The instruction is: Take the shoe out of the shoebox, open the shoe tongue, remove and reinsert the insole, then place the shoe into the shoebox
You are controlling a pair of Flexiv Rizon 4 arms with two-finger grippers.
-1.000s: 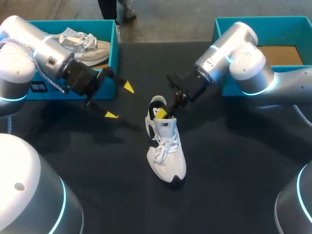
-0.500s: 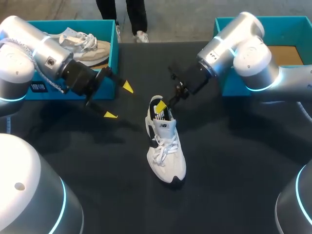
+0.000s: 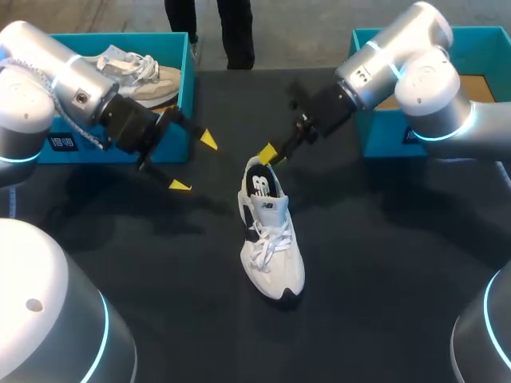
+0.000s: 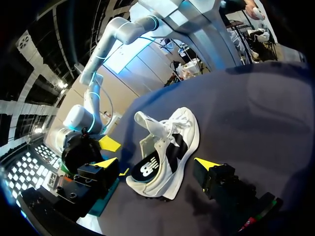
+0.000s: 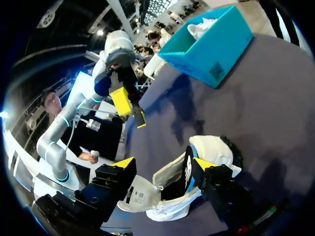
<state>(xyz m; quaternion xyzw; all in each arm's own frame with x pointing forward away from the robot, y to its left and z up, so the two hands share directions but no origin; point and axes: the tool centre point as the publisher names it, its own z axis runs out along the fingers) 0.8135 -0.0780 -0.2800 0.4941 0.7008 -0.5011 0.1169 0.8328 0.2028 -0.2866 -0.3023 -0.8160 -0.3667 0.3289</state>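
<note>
A white and black sneaker [image 3: 270,243] stands upright mid-table, heel toward the far side, its dark insole [image 3: 262,186] showing in the opening. My right gripper [image 3: 270,153] hovers just above and behind the heel, open and holding nothing. In the right wrist view the gripper [image 5: 162,164] has its fingers spread over the sneaker [image 5: 197,172], clear of it. My left gripper [image 3: 194,163] hangs wide open to the sneaker's left, apart from it. In the left wrist view the sneaker [image 4: 170,150] lies ahead of that gripper [image 4: 156,162], its tongue [image 4: 149,125] raised.
A teal shoebox [image 3: 185,88] at the far left holds a second pale shoe [image 3: 140,73]. Another teal shoebox [image 3: 361,48] at the far right shows a brown cardboard floor [image 3: 463,89]. Black tabletop surrounds the sneaker.
My right gripper has lifted out of the sneaker's opening, drawn back toward the far right, and spread its fingers wider. The left arm and the sneaker have stayed put.
</note>
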